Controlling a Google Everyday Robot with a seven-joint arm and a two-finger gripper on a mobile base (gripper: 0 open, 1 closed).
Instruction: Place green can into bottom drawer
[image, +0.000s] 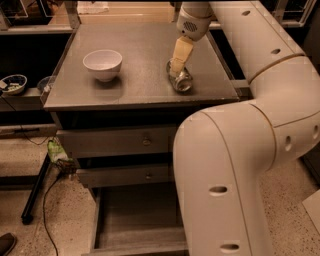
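Gripper: the gripper (175, 70) hung low over the right half of the cabinet top (145, 55), its tan tip down at the far end of the green can (183, 82).
Grip state: it could not be told from this view whether the gripper was open or closed, nor whether it had hold of anything. Its tip overlapped the can's far end, so it may have been touching.
Green can: it lay on its side on the cabinet top, near the front right edge and well apart from the white bowl (102, 62) to the left.
Long axis: it ran from the far end under the gripper toward the camera, slanting a little to the right, with a silver end facing the viewer.
Key relation: the can lay directly below and just in front of the tip. A grasp would probably call for the jaws to straddle the can across its round body rather than along its length.
Bottom drawer: the bottom drawer (135, 215) stood pulled out below the two upper drawers (117, 142), its bare floor showing and nothing seen in it.
Arm: the robot arm (225, 175) filled the right foreground and hid the drawer's right side.
Progress: the can was not yet lifted, and the carry down to the drawer remained to be done.
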